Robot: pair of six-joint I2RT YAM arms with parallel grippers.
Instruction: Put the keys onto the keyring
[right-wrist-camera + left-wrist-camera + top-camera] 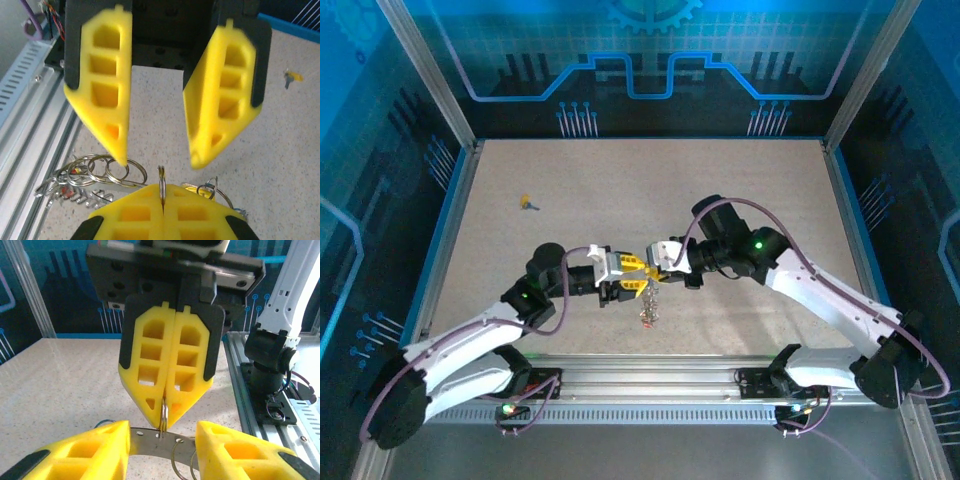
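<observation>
The right gripper is clamped on one thin loop of the keyring, at the near middle of the worktop. The left gripper stands parted around it. That lone pinch may slip and drop the tangled silvery bundle. A yellow-headed key lies far-left, well apart.

no legible text, labels or numbers
</observation>
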